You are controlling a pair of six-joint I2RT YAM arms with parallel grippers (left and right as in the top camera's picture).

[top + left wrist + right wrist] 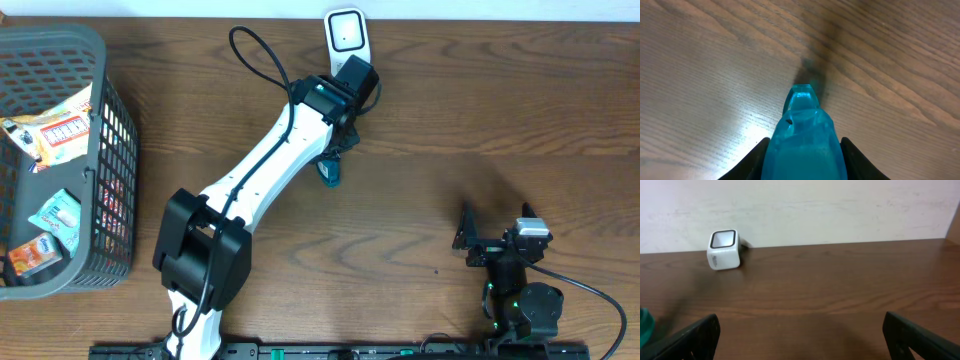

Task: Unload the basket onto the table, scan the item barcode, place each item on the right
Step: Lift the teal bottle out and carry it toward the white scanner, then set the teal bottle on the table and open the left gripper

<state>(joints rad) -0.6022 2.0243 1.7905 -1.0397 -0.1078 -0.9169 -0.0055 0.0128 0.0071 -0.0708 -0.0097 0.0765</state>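
Note:
The item is a translucent teal-blue plastic piece [804,132] with a flat end pointing down at the wood. My left gripper [805,145] is shut on it, one dark finger pressed against each side. From overhead the item [329,175] hangs below the left gripper [337,152], just in front of the white barcode scanner [345,32] at the table's back edge. No barcode shows in any view. My right gripper [466,232] is raised at the front right, open and holding nothing [800,330]. Its camera sees the scanner [724,249] far left and a sliver of the item [644,324].
A grey mesh basket [112,160] stands at the left edge, holding several snack packets [55,130]. A pale wall runs along the table's back edge [840,242]. The left arm [270,160] stretches diagonally across the middle of the table.

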